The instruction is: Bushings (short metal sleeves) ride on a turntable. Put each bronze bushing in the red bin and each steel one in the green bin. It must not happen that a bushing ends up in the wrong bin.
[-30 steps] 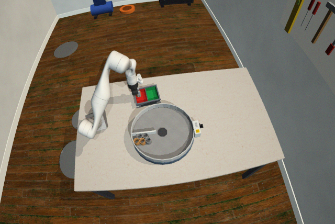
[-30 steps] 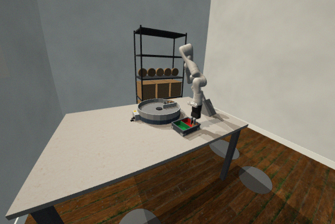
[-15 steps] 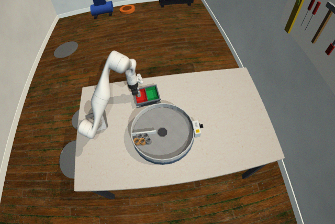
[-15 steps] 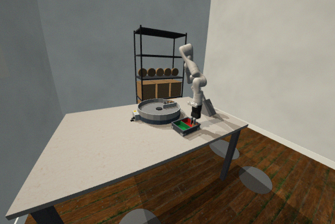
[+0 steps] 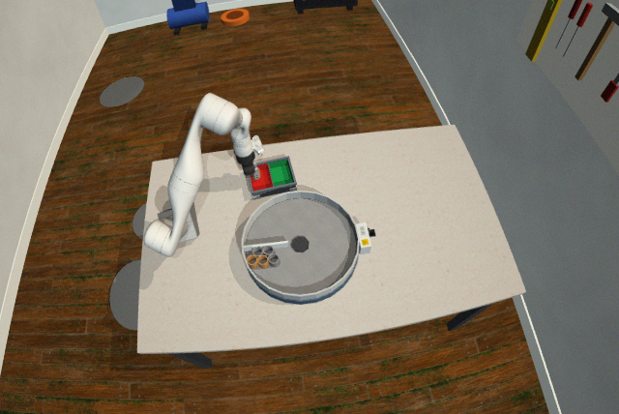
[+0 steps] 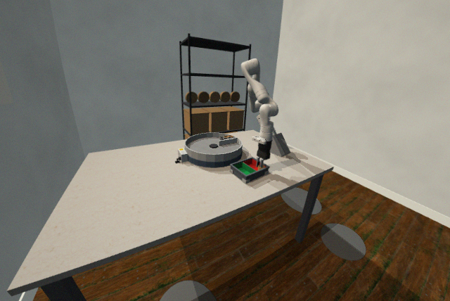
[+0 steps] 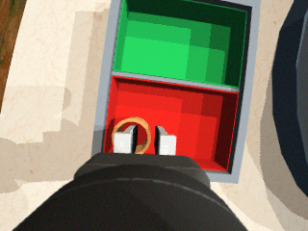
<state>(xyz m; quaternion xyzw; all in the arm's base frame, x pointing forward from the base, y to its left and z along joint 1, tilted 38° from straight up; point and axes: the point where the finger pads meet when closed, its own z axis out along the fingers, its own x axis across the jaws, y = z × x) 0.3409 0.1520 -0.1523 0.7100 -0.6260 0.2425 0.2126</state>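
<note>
1. The pincer point(image 5: 256, 174) point(image 6: 259, 164) point(image 7: 145, 136) is released, its fingers parted partway over the red bin point(image 5: 261, 183) point(image 6: 250, 162) point(image 7: 202, 125).
2. One bronze bushing point(image 7: 131, 119) is in the red bin, toward its far-left part in the top view. From the wrist, one finger overlaps its ring; contact is unclear.
3. The green bin point(image 5: 281, 172) point(image 6: 243, 169) point(image 7: 159, 53) adjoins on the right.
4. Nearer on the surface point(image 5: 399, 190) point(image 6: 145, 181) point(image 7: 48, 120) is the turntable point(image 5: 319, 229) point(image 6: 199, 143) point(image 7: 289, 91).
5. At its left, two bronze bushings point(image 5: 252, 267) and three steel bushings point(image 5: 274, 265) cluster on the near side of a pale bar point(image 5: 266, 245) point(image 6: 228, 141).
</note>
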